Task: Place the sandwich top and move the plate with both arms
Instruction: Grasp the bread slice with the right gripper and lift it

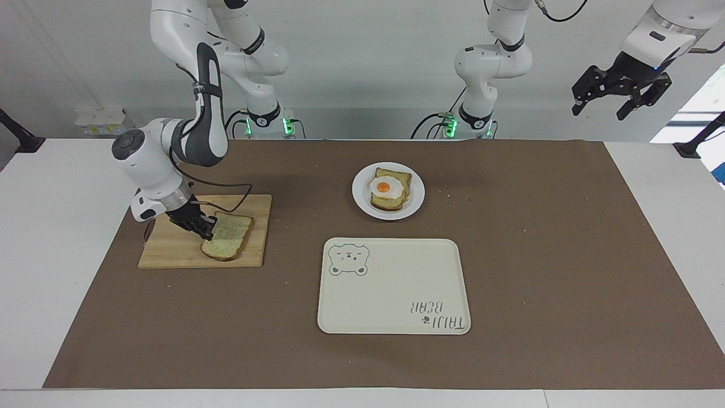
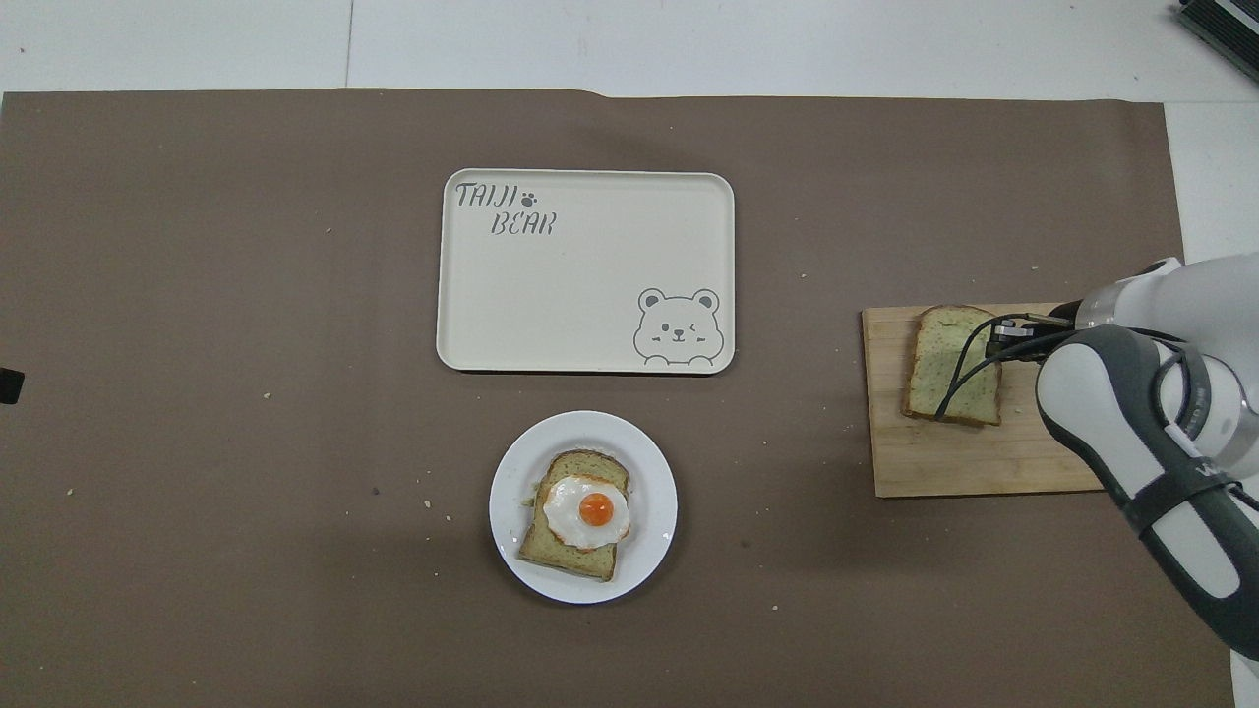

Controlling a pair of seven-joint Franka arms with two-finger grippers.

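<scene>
The plate [image 1: 388, 191] is sitting nearest the robots, carrying egg-topped bread [image 1: 389, 189]. Toward the right arm's end from the plate, the right gripper [image 1: 205, 228] is clamping the bread slice [image 1: 228, 237] by one edge, tilting it up off the cutting board [image 1: 170, 249]. Farther from the robots than the plate, the bear tray [image 1: 393, 286] is lying flat. The left gripper [image 1: 621, 94] is waiting high over the left arm's end from the plate, fingers spread apart.
</scene>
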